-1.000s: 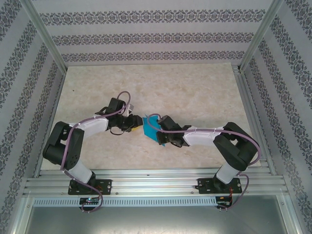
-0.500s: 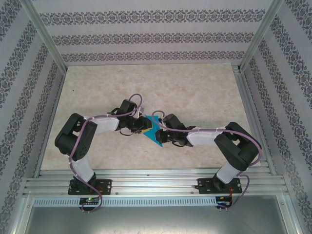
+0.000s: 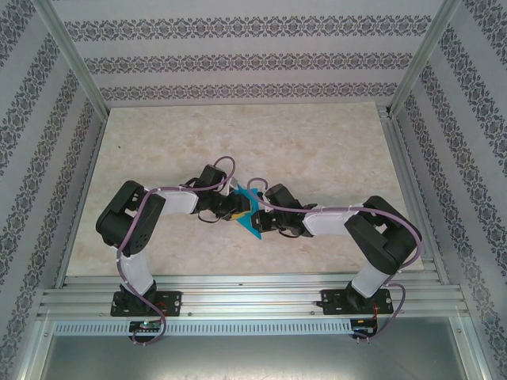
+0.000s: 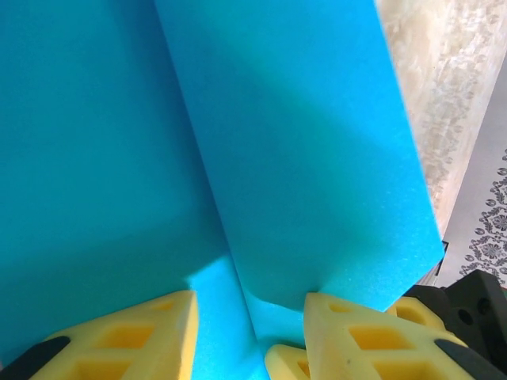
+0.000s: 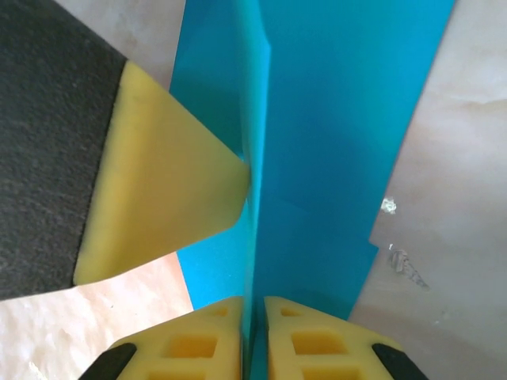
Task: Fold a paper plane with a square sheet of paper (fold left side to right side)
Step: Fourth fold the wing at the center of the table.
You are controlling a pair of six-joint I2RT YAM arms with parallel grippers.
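The turquoise sheet of paper (image 3: 249, 212) is folded into a narrow pointed shape and stands on edge at mid-table between the two grippers. My right gripper (image 5: 253, 336) is shut on its upright folded ridge (image 5: 257, 198), and flaps spread to either side. My left gripper (image 4: 249, 336) is open, its yellow fingers (image 4: 142, 332) set apart and pressed close against the paper (image 4: 277, 142), whose crease runs up between them. One left finger (image 5: 158, 190) touches the paper's left face in the right wrist view. From above, the left gripper (image 3: 234, 207) and right gripper (image 3: 262, 216) meet at the paper.
The marble-patterned tabletop (image 3: 317, 150) stretches out behind and beside the arms. Patterned walls and metal frame posts (image 3: 75, 67) enclose it. An aluminium rail (image 3: 253, 301) carrying both arm bases runs along the near edge.
The left arm has swung right and brought its gripper up against the paper. The paper now stands narrower and more upright. The right gripper has kept its hold.
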